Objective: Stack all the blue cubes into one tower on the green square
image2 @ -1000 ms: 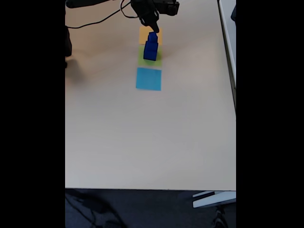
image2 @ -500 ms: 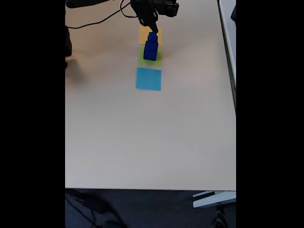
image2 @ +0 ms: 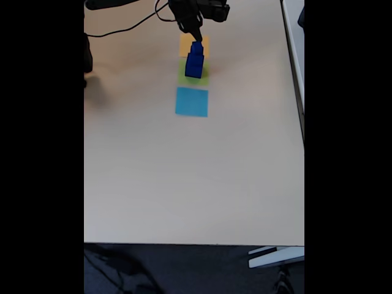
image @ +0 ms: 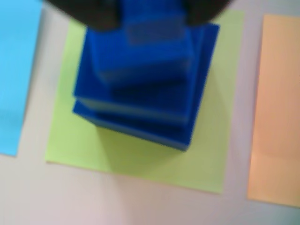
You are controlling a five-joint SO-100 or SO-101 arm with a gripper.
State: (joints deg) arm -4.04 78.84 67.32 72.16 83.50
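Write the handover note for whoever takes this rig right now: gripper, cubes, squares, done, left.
Gripper: right at the top of the tower; closed on the top cube.
Blue cubes: stacked as one tower on the green square, between the light-blue square and the orange square.
Done: no loose cubes show on the table.
Left: probably release, lift straight up, and check the tower stands.

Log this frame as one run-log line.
tower: blue cubes stacked on green square | gripper: closed on top cube | table: no loose cubes seen
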